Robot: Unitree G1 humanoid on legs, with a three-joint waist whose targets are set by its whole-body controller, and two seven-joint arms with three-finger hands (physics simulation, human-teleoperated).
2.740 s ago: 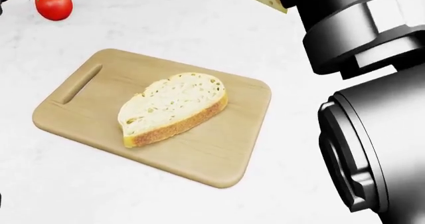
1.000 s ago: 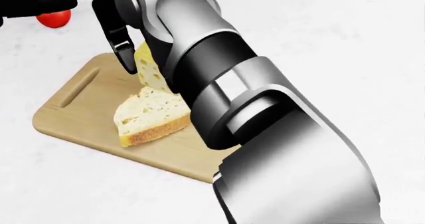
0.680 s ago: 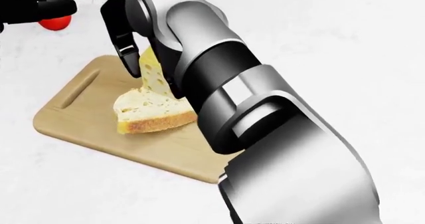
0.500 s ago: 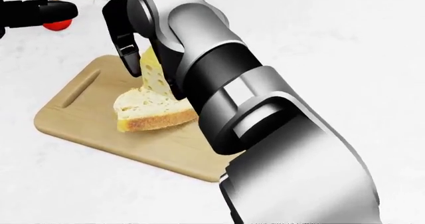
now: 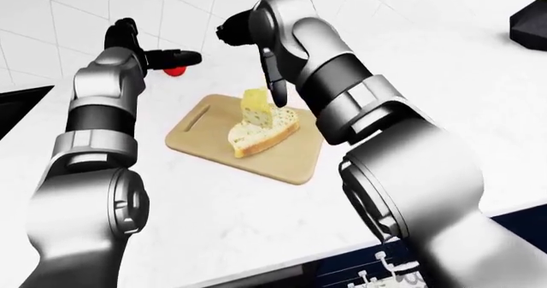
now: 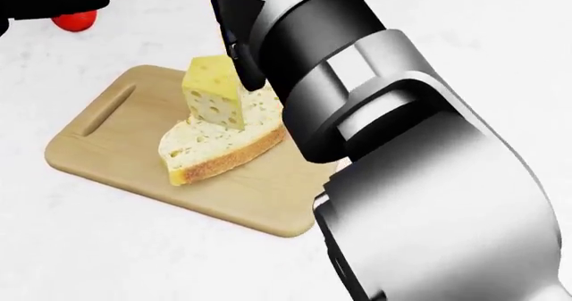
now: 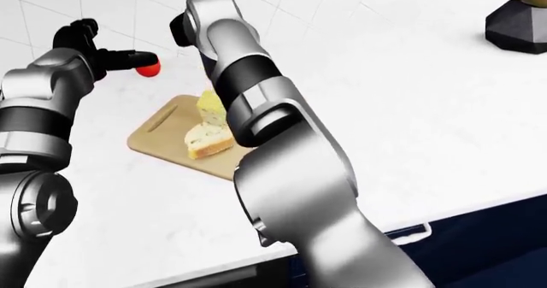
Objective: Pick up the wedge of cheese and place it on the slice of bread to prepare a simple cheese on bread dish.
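Observation:
The yellow cheese wedge stands upright on the bread slice, which lies on the wooden cutting board. My right hand hangs just above and to the right of the cheese. Its black fingers are spread, one close beside the wedge's top right edge, none closed round it. My right arm hides the board's right end in the head view. My left hand is held out at the upper left with its fingers stretched straight, empty, just above a tomato.
A red tomato lies on the white counter left of and beyond the board. A dark faceted pot with something yellow-green in it stands at the far right. The counter's edge and dark blue cabinets run along the bottom.
My right hand has let go of the cheese and lifted to its right. The wedge now stands free on the bread, which has turned a little under it.

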